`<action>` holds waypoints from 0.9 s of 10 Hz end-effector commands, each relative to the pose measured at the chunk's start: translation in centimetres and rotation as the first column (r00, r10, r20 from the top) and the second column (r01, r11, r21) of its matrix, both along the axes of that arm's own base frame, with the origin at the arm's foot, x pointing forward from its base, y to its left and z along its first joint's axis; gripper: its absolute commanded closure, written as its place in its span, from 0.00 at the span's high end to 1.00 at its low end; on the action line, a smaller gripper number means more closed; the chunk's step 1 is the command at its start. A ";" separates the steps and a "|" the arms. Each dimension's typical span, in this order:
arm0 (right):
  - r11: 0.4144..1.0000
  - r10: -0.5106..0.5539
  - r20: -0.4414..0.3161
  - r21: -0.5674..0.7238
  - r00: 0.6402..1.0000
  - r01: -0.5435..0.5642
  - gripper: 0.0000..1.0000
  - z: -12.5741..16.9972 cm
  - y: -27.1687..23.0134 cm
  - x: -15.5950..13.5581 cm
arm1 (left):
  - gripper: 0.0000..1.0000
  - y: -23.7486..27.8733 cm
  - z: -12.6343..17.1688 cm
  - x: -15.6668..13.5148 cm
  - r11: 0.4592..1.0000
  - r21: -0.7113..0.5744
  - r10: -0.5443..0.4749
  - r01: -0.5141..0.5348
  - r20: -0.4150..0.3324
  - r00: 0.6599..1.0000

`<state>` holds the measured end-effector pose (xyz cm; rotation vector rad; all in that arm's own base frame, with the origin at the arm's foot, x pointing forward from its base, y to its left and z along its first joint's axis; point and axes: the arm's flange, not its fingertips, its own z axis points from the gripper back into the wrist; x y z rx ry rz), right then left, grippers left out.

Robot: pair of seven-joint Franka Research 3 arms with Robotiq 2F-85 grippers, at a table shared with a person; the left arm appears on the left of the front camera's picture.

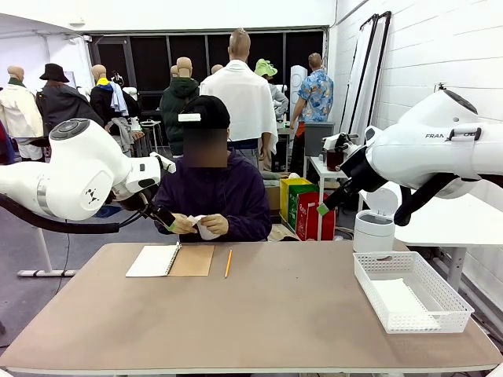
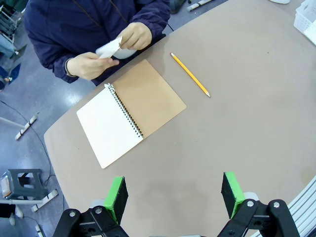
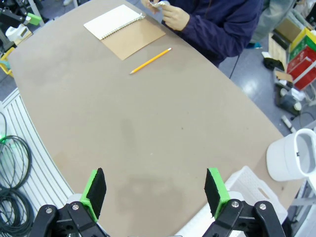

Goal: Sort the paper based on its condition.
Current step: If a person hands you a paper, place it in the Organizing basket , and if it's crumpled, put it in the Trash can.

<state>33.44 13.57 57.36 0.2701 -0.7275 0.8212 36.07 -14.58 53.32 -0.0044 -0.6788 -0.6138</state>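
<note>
Left wrist view: left tool at full spread, empty; right tool likewise.

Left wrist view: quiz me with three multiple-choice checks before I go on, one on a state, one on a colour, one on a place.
1. The left gripper is:
A) open and empty
B) shut and empty
C) shut on something

2. The notebook cover is:
A) blue
B) brown
C) black

3. The paper is:
A) lying on the notebook
B) between the left gripper's fingers
C) in the person's hands

Answers:
1 A: its green pads stand wide apart over bare table.
2 B: the cover lies kraft brown beside the white page.
3 C: both hands hold the white sheet beyond the table's far edge.
</note>
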 end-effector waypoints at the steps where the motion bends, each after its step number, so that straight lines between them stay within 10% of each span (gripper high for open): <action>1: 1.000 -0.003 0.000 -0.003 1.000 0.003 1.00 0.0 0.0 0.0 | 1.00 0.0 0.1 0.2 1.000 -0.001 0.002 -0.002 -0.003 1.000; 9: 1.000 -0.003 0.000 -0.003 1.000 0.003 1.00 0.0 0.0 0.0 | 1.00 0.0 0.1 0.2 1.000 -0.001 0.002 -0.002 -0.003 1.000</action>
